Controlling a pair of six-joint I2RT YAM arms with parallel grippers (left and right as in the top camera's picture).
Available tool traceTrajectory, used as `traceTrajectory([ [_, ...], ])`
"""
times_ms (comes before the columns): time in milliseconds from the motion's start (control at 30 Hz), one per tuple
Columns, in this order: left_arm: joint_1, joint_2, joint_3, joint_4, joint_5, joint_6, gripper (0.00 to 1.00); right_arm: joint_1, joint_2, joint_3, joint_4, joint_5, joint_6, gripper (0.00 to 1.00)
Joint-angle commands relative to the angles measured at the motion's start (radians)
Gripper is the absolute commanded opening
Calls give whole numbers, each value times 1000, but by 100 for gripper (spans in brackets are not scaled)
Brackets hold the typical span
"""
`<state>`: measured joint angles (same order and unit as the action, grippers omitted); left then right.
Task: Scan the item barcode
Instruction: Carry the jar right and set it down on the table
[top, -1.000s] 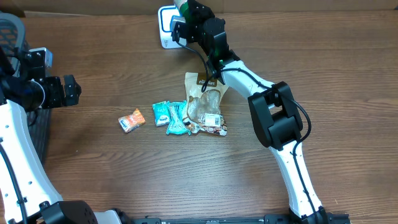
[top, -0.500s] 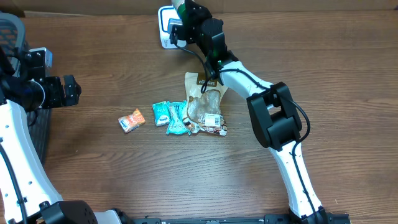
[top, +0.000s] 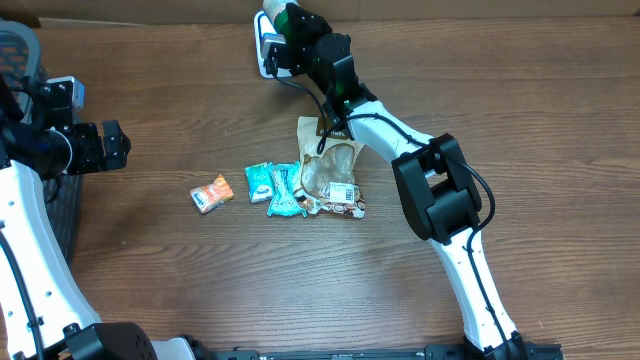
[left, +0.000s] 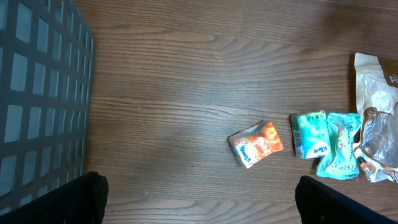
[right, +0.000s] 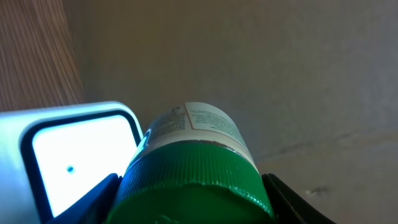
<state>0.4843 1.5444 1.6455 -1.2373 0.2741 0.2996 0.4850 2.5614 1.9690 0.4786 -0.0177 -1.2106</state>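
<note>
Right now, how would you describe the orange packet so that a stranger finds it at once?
On the wooden table, find the row of packets near the middle. The orange packet lies alone at one end, apart from the teal packets. It is the only orange one.

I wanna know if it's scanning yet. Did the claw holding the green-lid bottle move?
Yes. The right claw slid left with the bottle, farther over the white scanner, which stayed put.

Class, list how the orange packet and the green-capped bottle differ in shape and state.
The orange packet is flat; the green-capped bottle is round. The packet lies loose on the table; the bottle is held by the right gripper beside the scanner. Both bear printing.
</note>
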Motion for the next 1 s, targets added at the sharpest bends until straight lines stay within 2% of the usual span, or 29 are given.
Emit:
traceTrajectory([
  [0, 0, -28, 22, 1, 11, 26, 100, 5, -103, 27, 18, -29, 243, 35],
  [100, 0, -28, 22, 1, 11, 27, 99, 5, -175, 27, -29, -29, 428, 34],
  [200, 0, -28, 22, 1, 11, 27, 99, 5, -275, 27, -161, -31, 668, 34],
  [267, 0, -28, 22, 1, 11, 27, 100, 5, -370, 27, -324, -89, 867, 34],
  [433, 0, -28, 22, 1, 11, 27, 100, -12, -570, 27, -727, -207, 1142, 34],
  [600, 0, -28, 22, 1, 11, 27, 100, -53, -698, 27, -1165, -241, 1208, 34],
  [800, 0, -28, 22, 1, 11, 26, 99, -133, -699, 12, -1595, -142, 1208, 33],
  [867, 0, -28, 22, 1, 11, 27, 100, -173, -696, -30, -1667, -109, 1212, 34],
  [967, 0, -28, 22, 1, 11, 27, 99, -237, -696, -109, -1689, -111, 1234, 34],
])
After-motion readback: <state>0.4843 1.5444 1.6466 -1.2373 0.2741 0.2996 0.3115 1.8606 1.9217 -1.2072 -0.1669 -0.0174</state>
